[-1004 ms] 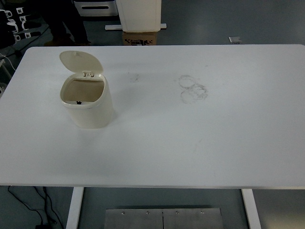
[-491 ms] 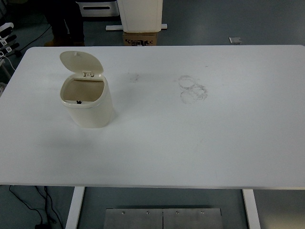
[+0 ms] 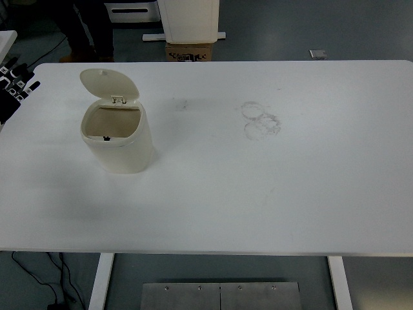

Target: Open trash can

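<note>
Cream trash can (image 3: 119,139), lid up

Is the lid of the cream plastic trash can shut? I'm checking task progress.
No: the cream plastic trash can has its round lid tipped up, showing the inside.

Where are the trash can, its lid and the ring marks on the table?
trash can (image 3: 122,152), top view, on its front wall
lid (image 3: 106,82), top view, on the middle of the raised flap
ring marks (image 3: 261,121), top view, on the overlapping circles
table (image 3: 290,194), top view, on bare surface
</note>
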Tool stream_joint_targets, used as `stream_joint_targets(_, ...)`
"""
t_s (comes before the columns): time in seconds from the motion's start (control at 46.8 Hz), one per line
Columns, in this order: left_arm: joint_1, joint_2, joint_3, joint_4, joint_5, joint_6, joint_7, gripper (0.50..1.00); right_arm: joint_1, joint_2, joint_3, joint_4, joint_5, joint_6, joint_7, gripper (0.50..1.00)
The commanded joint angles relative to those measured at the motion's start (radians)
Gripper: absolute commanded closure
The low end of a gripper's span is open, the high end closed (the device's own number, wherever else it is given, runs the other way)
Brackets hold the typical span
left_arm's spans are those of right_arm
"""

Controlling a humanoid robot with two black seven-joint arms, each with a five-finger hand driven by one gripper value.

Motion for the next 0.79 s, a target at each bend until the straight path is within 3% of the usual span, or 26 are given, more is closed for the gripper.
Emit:
stream_joint_targets(0.0, 0.019, -0.007, -0.010, 0.000, -0.023, 0.000, 0.000, 0.500, 0.000, 0.000, -0.001, 0.000, 0.000, 0.000, 0.000, 0.509)
stream_joint_targets(0.769, 0.091, -0.026, -0.053, 0.001, -0.049, 0.000, -0.001, 0.500, -0.002, 0.000, -0.001, 0.003, 0.000, 0.003, -0.001, 0.509)
